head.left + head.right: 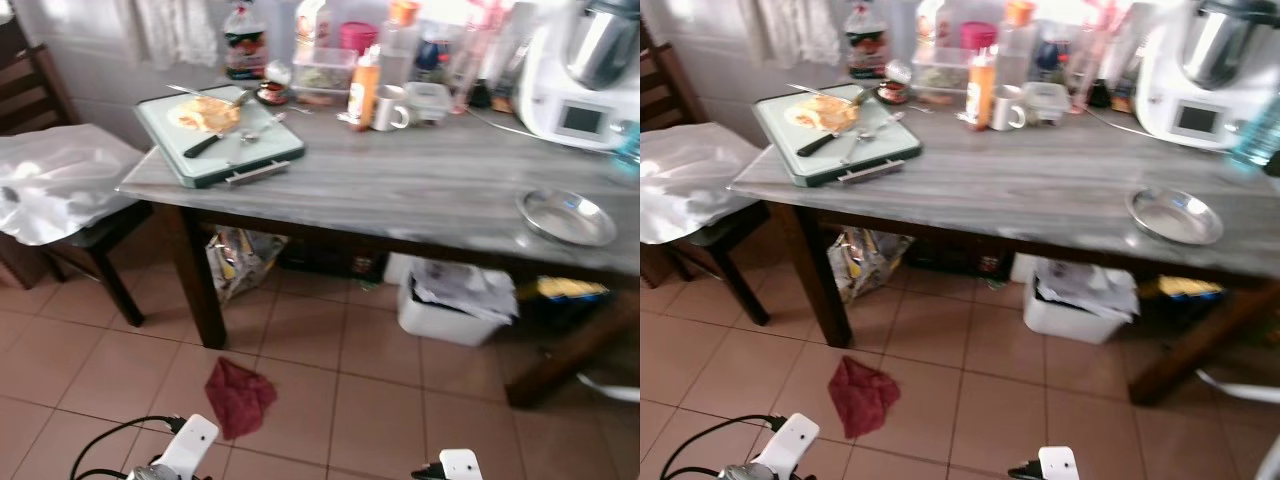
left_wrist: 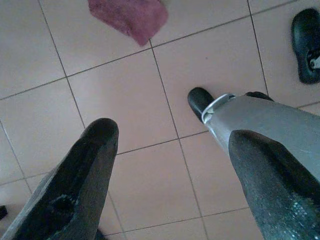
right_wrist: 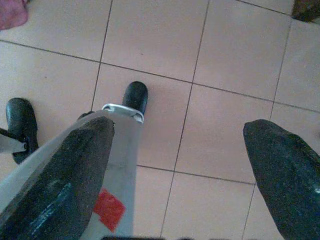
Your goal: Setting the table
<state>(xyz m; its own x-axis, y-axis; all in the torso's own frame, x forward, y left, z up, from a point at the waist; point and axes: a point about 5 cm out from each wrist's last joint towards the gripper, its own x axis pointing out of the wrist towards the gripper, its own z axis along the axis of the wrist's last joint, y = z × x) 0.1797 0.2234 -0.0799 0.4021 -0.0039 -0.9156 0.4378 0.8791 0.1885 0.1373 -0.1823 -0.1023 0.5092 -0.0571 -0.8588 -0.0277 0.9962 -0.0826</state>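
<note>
Barely begun: robot standing off from the desk, both arms hanging idle

Currently the head camera is looking down at a grey wood-grain desk (image 1: 400,190). Setting looks hardly started, judging by the layout. A metal plate (image 1: 566,217) is sitting alone near the front right edge, with no cutlery or cup beside it. At the far left corner a green cutting board (image 1: 215,135) is carrying some food (image 1: 208,113) and a black-handled knife (image 1: 207,144); it is overhanging the desk edge slightly. Along the back a crowd of bottles and containers is standing, with an orange bottle (image 1: 363,88) just beside a grey mug (image 1: 389,108). A white kitchen appliance (image 1: 580,75) is occupying the far right corner.

A dark chair (image 1: 60,200) is standing to the left of the desk, a white plastic bag (image 1: 55,180) lying on its seat. On the tiled floor a red cloth (image 1: 239,396) is lying in front of the desk leg.

Left end effector (image 2: 170,170): fingers spread, holding nothing, pointing at the floor tiles. Right end effector (image 3: 180,165): fingers likewise spread and empty, hanging over the floor near the robot's foot (image 3: 135,96).

Judgement: remaining work is nearly everything, namely approaching the desk, clearing a place, and laying plate, mug and cutlery together.
</note>
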